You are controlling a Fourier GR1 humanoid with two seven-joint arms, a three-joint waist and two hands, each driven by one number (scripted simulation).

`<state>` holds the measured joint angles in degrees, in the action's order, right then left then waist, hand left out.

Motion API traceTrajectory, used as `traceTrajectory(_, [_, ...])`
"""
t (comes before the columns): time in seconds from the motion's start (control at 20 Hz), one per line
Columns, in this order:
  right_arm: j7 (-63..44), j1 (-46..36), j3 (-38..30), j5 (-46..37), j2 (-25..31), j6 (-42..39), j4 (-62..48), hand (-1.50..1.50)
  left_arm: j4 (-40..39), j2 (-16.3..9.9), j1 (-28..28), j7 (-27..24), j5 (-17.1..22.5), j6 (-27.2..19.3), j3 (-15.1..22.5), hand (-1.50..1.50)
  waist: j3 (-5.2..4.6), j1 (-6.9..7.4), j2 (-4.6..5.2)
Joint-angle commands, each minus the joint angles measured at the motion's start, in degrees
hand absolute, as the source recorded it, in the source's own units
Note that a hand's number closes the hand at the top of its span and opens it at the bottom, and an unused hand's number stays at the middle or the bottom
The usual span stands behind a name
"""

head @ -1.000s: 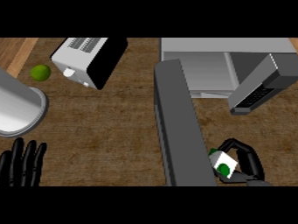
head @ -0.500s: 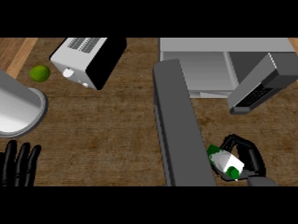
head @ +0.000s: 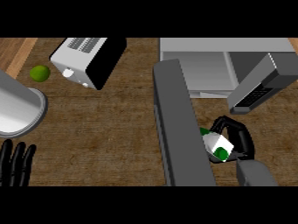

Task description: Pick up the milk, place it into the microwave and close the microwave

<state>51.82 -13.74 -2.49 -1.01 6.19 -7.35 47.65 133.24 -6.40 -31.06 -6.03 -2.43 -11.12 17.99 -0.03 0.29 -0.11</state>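
where the open door stands: microwave (head: 206, 70)
right hand (head: 238, 138): fingers curled round the milk (head: 217, 145)
left hand (head: 8, 164): fingers straight, slightly spread, lower left corner

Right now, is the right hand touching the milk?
Touching. The head view shows the right hand with its fingers curled round the milk, beside the open microwave door.

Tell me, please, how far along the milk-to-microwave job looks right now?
Done: the right hand is curled round the milk, beside the open microwave door.
In hand: carrying it toward the microwave, whose cavity shows nothing inside.
Left: placing the milk inside and closing the door.
The left hand rests open at the lower left.
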Motion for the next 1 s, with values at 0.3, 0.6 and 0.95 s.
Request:
traceTrajectory(0.3, [-15.6,-14.5,0.8,-7.1,-5.6,18.0,-2.0,1.50,-3.3,-1.5,-1.8,-4.8,2.8,3.0,-3.6,-1.50,0.00,0.92,0.19])
traceTrajectory(0.6, [-14.3,-27.1,-4.5,-8.1,1.1,18.8,-18.6,1.50,0.6,-2.1,0.1,-0.2,4.1,3.6,-3.7,-1.50,0.10,1.77,0.64])
traceTrajectory(0.95, [-12.7,-35.5,-7.3,-9.9,3.6,25.4,-31.0,1.50,-2.5,-1.5,1.5,-1.9,4.4,4.2,-3.6,-1.50,0.18,4.00,1.72])
